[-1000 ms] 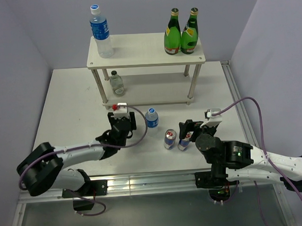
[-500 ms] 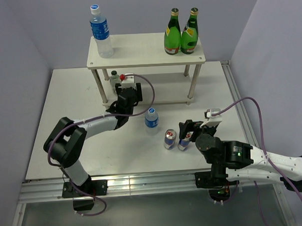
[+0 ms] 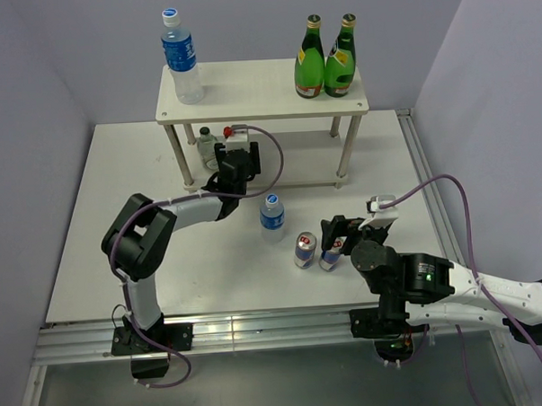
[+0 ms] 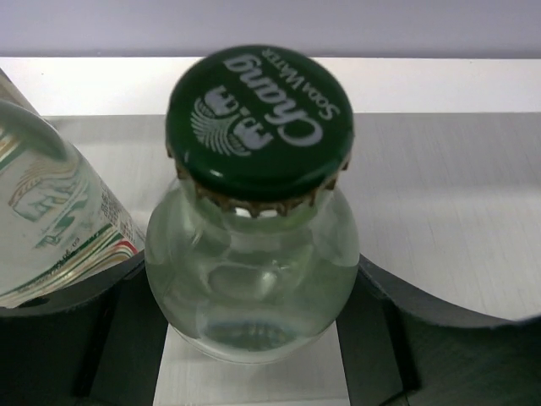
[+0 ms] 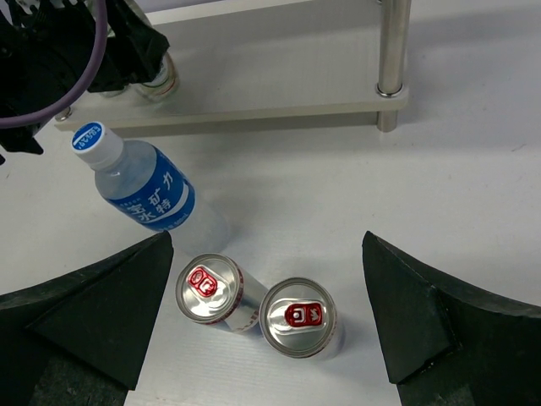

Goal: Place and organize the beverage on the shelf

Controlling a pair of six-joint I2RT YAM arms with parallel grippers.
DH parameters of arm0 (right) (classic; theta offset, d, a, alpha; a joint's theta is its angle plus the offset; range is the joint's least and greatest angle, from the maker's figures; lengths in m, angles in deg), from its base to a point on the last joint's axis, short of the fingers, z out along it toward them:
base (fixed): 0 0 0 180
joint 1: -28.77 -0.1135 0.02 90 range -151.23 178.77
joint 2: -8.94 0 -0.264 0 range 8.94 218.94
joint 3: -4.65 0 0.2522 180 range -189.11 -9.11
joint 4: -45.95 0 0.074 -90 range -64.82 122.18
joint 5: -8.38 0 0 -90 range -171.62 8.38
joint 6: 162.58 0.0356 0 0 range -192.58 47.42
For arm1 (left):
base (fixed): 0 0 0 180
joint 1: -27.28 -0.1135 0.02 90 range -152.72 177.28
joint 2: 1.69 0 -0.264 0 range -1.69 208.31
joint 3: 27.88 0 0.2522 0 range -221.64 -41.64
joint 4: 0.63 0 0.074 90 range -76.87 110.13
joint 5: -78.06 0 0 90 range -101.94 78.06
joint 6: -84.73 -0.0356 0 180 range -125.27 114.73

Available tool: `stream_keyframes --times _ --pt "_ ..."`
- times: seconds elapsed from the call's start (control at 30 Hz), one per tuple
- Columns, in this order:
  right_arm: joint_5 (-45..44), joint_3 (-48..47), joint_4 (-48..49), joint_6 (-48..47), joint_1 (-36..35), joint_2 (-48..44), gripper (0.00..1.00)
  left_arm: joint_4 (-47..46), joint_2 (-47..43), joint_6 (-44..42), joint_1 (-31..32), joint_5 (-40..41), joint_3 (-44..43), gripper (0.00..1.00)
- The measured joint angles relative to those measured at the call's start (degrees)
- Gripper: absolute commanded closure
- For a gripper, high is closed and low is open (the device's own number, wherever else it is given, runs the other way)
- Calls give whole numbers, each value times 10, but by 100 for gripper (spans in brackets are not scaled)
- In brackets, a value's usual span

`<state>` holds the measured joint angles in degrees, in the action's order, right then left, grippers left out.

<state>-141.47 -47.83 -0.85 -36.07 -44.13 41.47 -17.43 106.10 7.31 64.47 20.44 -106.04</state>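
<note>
**Item 1. Left pincer point(image 3: 237, 162).** Clenched on a soda bottle point(image 4: 252, 279). The fingers press its body from both sides well below the green cap point(image 4: 259, 118). The grip is on the wide body, probably so the glass stays upright while it is carried in under the top board point(image 3: 261, 88).
- Position: reaching into the shelf point(image 3: 350, 110) at lower-tier level, with the lower board point(image 4: 439, 211) running on ahead of the pincer.
- Whether the bottle's base already rests on that board cannot be told.

**Item 2. Clear bottle point(image 4: 46, 211).** It stands just left of the pincer, close beside the held one, and looks like the same kind. The soda bottle is likely being set next to it so that like sits with like.

**Item 3. Top board stock.**
- One water bottle point(image 3: 181, 59), above and left of the left pincer.
- Two green bottles point(image 3: 325, 61), a touching pair above and to its right. They are grouped by type.

**Item 4. Right pincer point(image 5: 266, 262).** Released, with the fingers spread wide and nothing held.
- Two cans point(image 5: 254, 304) stand upright on the bench point(image 3: 120, 254), directly beneath and between its fingers.
- The pincer appears poised to take one.

**Item 5. Small bottle point(image 5: 139, 190).** It has a blue label and stands on the bench, ahead and to the left of the right pincer. It is not yet shelved.

**Outstanding.** The small bottle and both cans are off the shelf.
</note>
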Motion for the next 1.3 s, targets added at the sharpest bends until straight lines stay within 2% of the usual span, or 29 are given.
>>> stream_keyframes --times 0.2,0.27,0.37,0.4,0.47,0.5,0.57,0.6,0.7,0.8,1.13,1.3 --pt "2 6 0 0 0 -2 0 2 14 0 -4 15 -17 100" --pt "2 6 0 0 0 -3 0 2 23 1 -7 19 -28 96" --pt "3 6 0 0 0 -3 0 2 28 1 -10 24 -34 75" --pt "4 6 0 0 0 -3 0 3 28 1 -11 27 -34 59" --pt "4 6 0 1 0 -3 0 4 28 1 -12 32 -34 47" --pt "4 6 0 1 0 -3 0 4 28 1 -13 35 -35 34" --pt "4 6 0 1 0 -3 0 5 28 1 -14 39 -35 27" --pt "4 6 0 1 0 -3 0 5 28 1 -14 40 -35 16" --pt "6 6 0 1 0 -4 0 -5 27 3 -14 43 -35 8" --pt "6 6 0 2 0 -6 0 -17 23 4 -14 46 -35 3" --pt "9 6 -3 7 0 -6 0 -11 -10 8 -6 54 -12 3" --pt "9 6 -9 13 0 -7 0 9 -80 22 23 81 41 5"
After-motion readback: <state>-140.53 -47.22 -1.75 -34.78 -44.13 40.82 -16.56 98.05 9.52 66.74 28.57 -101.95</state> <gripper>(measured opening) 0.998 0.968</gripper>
